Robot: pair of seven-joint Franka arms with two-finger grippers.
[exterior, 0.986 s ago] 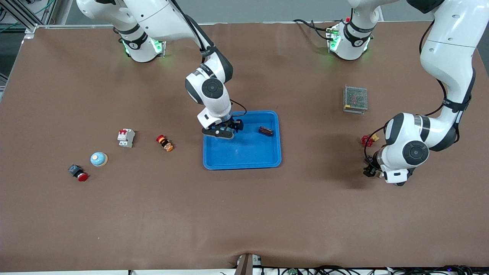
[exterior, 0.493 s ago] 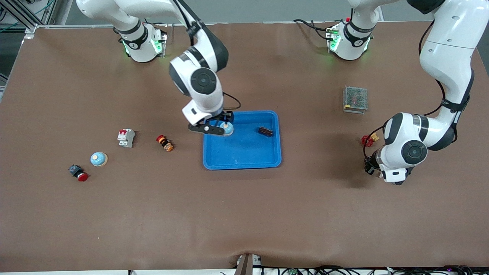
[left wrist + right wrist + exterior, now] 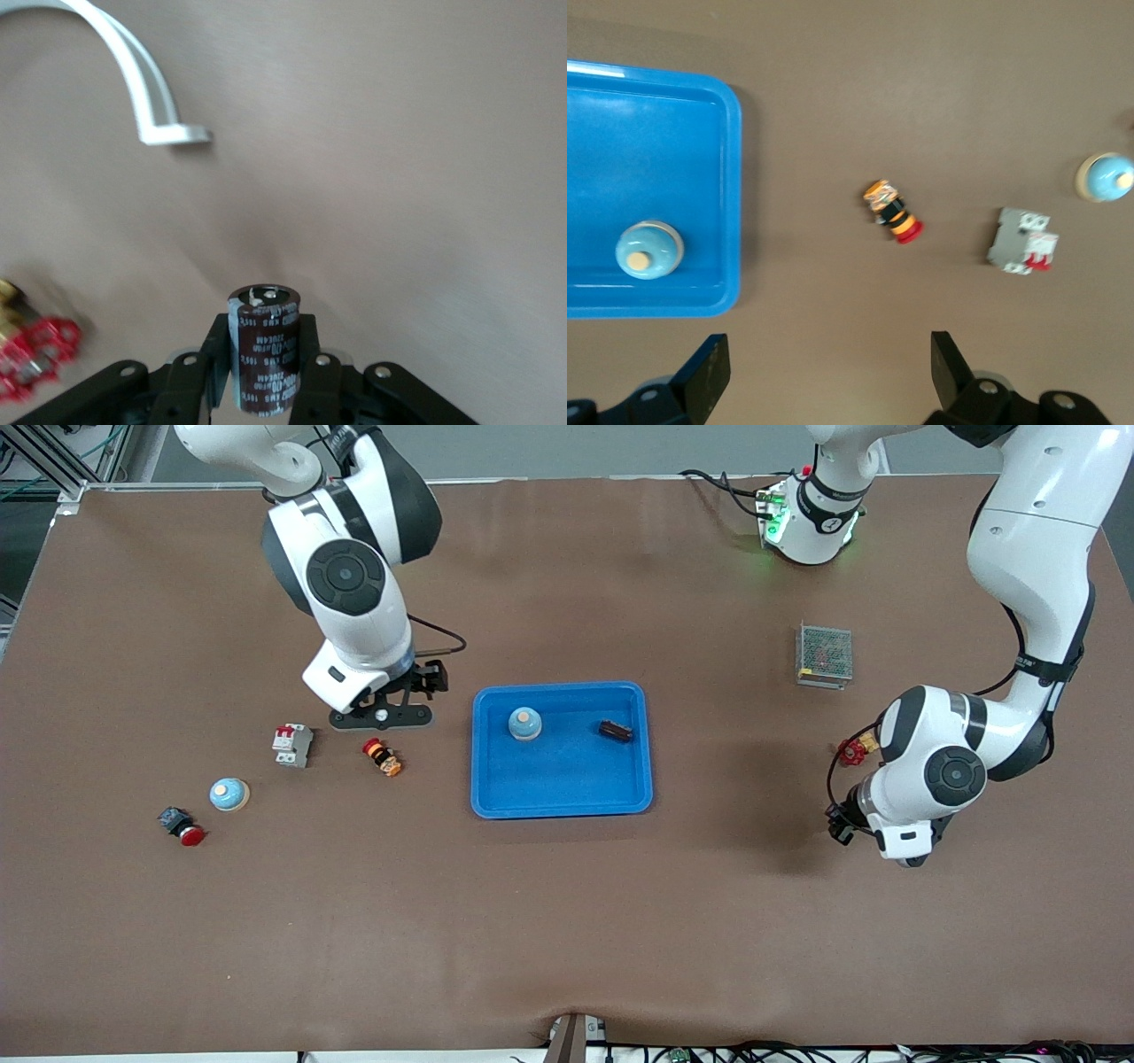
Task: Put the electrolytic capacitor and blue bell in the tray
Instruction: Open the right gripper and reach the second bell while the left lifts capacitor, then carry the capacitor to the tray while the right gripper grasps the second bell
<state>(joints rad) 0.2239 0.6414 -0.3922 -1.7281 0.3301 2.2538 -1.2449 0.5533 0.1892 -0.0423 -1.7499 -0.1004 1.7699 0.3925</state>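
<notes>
The electrolytic capacitor (image 3: pixel 264 347) is a small dark can with a shiny top, and your left gripper (image 3: pixel 264 376) squeezes it from both sides, upright so it won't slip, over the bare table toward the left arm's end from the tray (image 3: pixel 634 797). One round blue bell (image 3: pixel 524 724) already sits in that smooth, rimmed blue tray, beside a small dark part (image 3: pixel 616 731). Your right gripper (image 3: pixel 382 715) is spread wide and empty, just off the tray toward the right arm's end.

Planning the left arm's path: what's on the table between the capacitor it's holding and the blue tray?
Nothing: in the front view only bare brown table separates the left gripper, shut on the capacitor, from the tray.
</notes>
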